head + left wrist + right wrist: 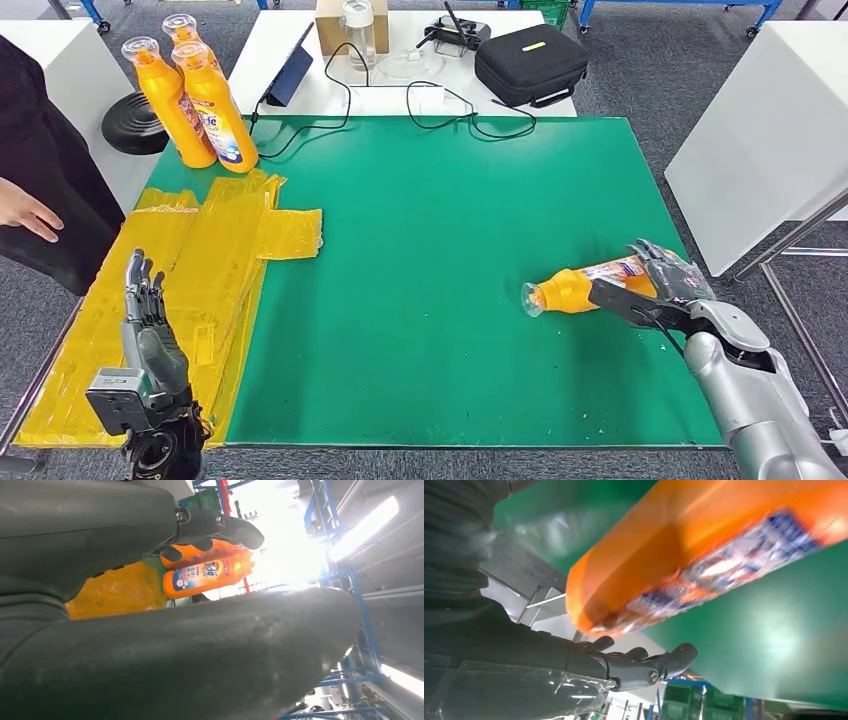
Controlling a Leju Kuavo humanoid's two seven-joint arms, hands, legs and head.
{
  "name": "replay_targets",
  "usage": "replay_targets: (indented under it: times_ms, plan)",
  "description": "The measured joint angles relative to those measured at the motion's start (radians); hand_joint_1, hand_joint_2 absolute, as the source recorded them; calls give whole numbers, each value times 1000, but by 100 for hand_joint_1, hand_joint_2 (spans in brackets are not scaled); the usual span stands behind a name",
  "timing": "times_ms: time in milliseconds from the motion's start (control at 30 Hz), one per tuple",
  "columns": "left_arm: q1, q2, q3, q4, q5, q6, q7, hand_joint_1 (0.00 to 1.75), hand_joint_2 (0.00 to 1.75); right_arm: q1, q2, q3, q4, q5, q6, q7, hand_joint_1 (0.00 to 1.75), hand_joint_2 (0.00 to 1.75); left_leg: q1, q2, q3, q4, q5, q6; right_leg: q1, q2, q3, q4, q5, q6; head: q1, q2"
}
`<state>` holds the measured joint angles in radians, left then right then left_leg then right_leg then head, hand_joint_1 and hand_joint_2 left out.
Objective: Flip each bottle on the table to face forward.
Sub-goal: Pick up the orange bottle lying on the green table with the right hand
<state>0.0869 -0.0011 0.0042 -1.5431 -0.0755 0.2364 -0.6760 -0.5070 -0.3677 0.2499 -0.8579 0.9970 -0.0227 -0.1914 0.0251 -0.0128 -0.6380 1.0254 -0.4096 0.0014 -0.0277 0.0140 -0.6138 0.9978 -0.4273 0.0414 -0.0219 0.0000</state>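
Observation:
An orange detergent bottle (585,285) lies on its side on the green mat (420,250) near the right edge, clear cap pointing left. My right hand (665,285) reaches around its base end, thumb in front and fingers behind. In the right wrist view the bottle (704,555) is blurred, and a gap separates it from the spread fingers (644,667). Three more orange bottles (215,115) stand upright at the mat's far left corner. In the left wrist view two orange bottles are visible. My left hand (148,320) is held up with fingers straight, holding nothing, over the front left.
Crinkled yellow plastic sheeting (200,270) covers the mat's left side. A person's hand (25,215) is at the left edge. Behind the mat a white table carries a black case (530,62), cables and a tablet. Another white table (760,130) stands to the right.

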Motion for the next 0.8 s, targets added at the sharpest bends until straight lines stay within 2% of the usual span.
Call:
replay_targets:
  times_ms: [267, 533, 800]
  plan:
    - [-1, 3, 0, -2, 5, -13, 4, 0, 0, -9, 6, 32, 15, -17, 9, 15, 0, 175, -1, -2, -1, 0, 0, 0, -1, -1, 0, 0, 0, 0, 0, 0]
    - [-2, 6, 0, -6, 15, -16, 8, 0, 0, -5, -12, 44, 14, -25, 50, 29, 0, 175, -1, -2, 0, 0, 0, 0, -1, -1, -1, 0, 0, 0, 0, 0]
    - [-10, 15, 0, -6, 40, -30, 5, 0, 0, -5, -67, 66, 35, -21, 193, 48, 0, 175, -1, -3, 0, 0, 0, 0, -2, -2, 0, 0, 0, 0, 0, 0]
